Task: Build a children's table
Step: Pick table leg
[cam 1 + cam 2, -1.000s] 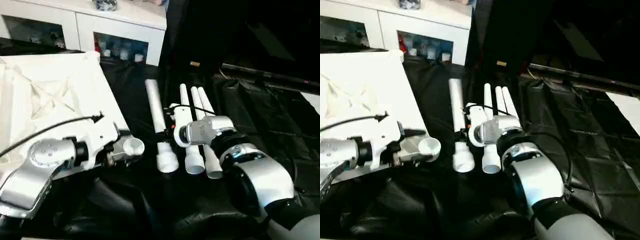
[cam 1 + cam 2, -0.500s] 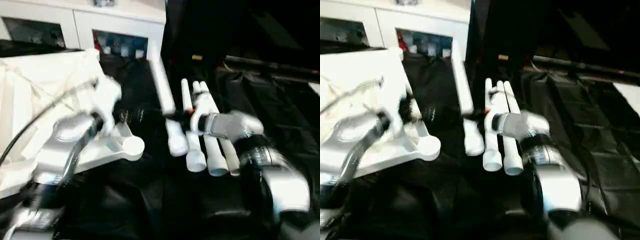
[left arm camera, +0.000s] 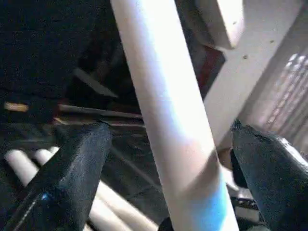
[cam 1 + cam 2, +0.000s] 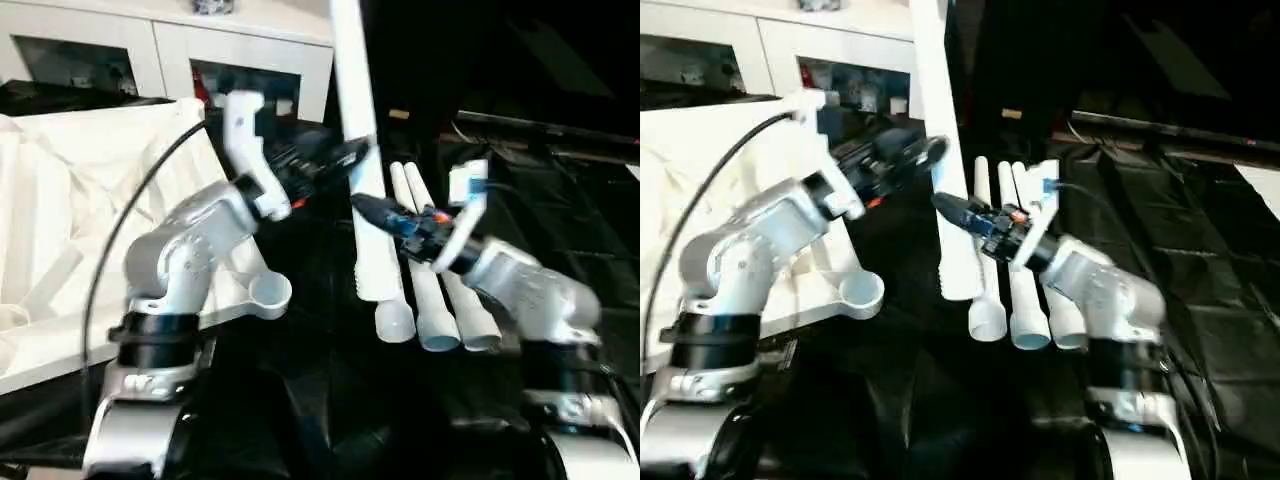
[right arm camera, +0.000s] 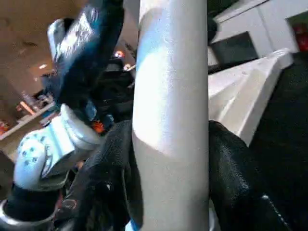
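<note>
My right fingers are clamping an upright leg; my left fingers are spread wide around it, so it may tip.

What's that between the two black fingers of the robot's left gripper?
A white table leg, standing nearly upright. The left wrist view shows it between the fingers with gaps on both sides. The right gripper is clamped on it.
</note>
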